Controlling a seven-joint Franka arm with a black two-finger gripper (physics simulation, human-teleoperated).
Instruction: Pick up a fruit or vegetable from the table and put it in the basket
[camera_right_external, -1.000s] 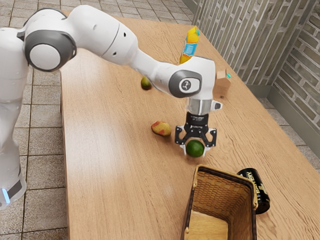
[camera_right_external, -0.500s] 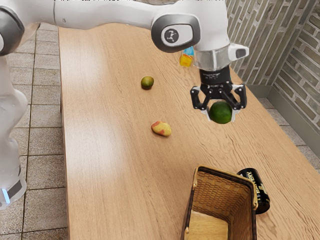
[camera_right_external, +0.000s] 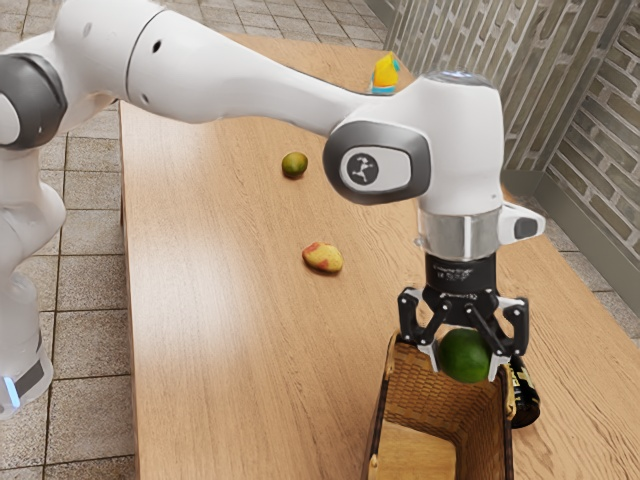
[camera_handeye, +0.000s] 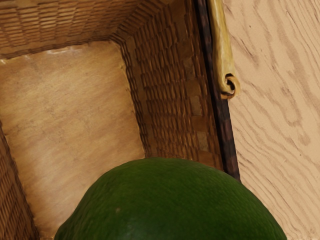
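Along the left edge of the frame in the exterior view, grey stone tiles (camera_right_external: 85, 370) make up the floor. A long tabletop (camera_right_external: 220, 370) of pale grained wood runs through the middle, and a wall of narrow grey bricks (camera_right_external: 590, 100) rises at the upper right.

Left of centre, toward the top, sits a small green-brown fruit (camera_right_external: 294, 165); a yellow-and-red fruit (camera_right_external: 322, 258) lies lower, near the centre. A yellow bottle (camera_right_external: 385, 75) stands at the top, right of centre, its lower part hidden behind the white arm (camera_right_external: 240, 85). At the lower right is the woven basket (camera_right_external: 376, 430), with the black claw (camera_right_external: 467, 368) in front of part of its far rim. The claw is closed on the large green fruit (camera_right_external: 465, 356), one finger on each side, and the fruit is over the far end of the basket's opening. Just beside the basket, toward the right of the frame, is a black can (camera_right_external: 524, 397), partly hidden by the claw.

Counted up: three fruits, one held and two on the tabletop; one bottle, one basket, one can.
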